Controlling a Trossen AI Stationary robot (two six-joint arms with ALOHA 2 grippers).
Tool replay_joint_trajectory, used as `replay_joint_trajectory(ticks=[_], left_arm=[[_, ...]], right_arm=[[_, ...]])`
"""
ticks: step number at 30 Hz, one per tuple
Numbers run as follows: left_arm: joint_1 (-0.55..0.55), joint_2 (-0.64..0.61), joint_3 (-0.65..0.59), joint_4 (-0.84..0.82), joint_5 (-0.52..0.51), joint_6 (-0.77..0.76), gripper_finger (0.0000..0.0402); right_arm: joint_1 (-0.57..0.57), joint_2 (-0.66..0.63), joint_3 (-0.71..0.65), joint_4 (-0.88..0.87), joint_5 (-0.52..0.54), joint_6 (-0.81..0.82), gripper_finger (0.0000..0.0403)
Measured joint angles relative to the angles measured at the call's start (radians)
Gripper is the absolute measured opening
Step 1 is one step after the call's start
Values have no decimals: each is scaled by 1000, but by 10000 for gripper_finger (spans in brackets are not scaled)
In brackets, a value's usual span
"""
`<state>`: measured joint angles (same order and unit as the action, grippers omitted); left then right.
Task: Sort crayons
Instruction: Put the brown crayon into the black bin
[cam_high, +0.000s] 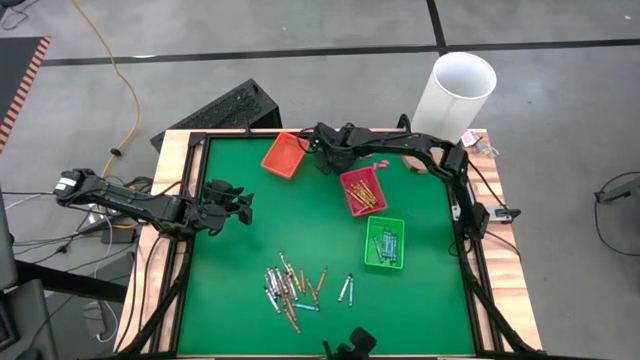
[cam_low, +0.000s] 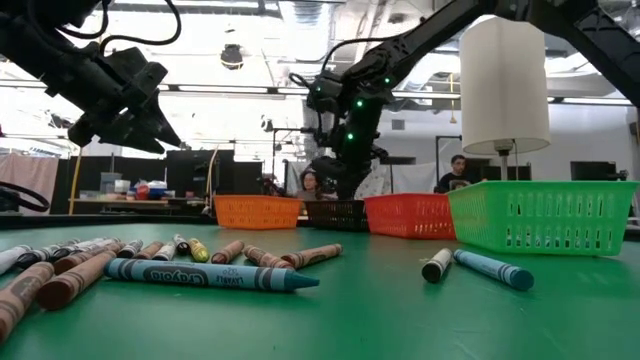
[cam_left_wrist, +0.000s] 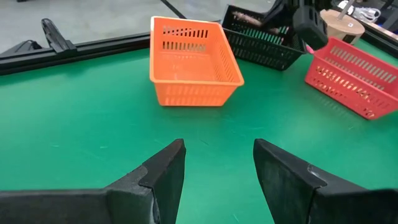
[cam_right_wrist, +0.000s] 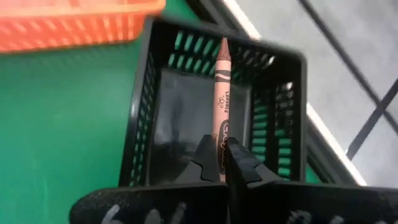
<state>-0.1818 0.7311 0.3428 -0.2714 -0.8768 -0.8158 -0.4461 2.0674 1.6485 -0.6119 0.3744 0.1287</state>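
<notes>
A pile of loose crayons (cam_high: 290, 285) lies on the green table near its front edge; in the low view a brown one (cam_low: 210, 275) lies closest. My right gripper (cam_right_wrist: 222, 152) hangs over the black tray (cam_right_wrist: 140, 112) at the table's far side, shut on a brown crayon (cam_right_wrist: 222, 87). My left gripper (cam_left_wrist: 217, 149) hovers open above the table's left part, with nothing between its fingers, facing the orange tray (cam_left_wrist: 193, 62). My right gripper pinches the brown crayon between its two fingers near its blunt end (cam_right_wrist: 221, 132). The fingers slant down from above and lie along the crayon, which sticks out ahead of them. Its pointed tip (cam_right_wrist: 223, 46) hangs above the black tray's far wall, clear of the tray.
Orange (cam_high: 283, 154), red (cam_high: 362, 190) and green (cam_high: 385, 242) trays stand in a row from the far middle toward the right. The red and green ones hold crayons. A white cylinder (cam_high: 455, 95) stands past the far right corner. Bare green table lies between the pile and the trays.
</notes>
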Motion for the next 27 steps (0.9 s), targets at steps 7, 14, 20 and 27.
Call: replay_joint_trajectory(ticks=[7, 14, 20, 27], left_arm=[[0, 0, 0, 0, 0, 8, 180], [0, 0, 0, 0, -2, 8, 180], [0, 0, 0, 0, -2, 8, 180], [0, 0, 0, 0, -2, 8, 180]], right_arm=[[-23, 0, 1, -22, -76, 32, 3], [-29, 0, 1, -45, -140, 56, 3], [-29, 0, 1, -48, -168, 58, 5], [-29, 0, 1, -56, -168, 58, 32]])
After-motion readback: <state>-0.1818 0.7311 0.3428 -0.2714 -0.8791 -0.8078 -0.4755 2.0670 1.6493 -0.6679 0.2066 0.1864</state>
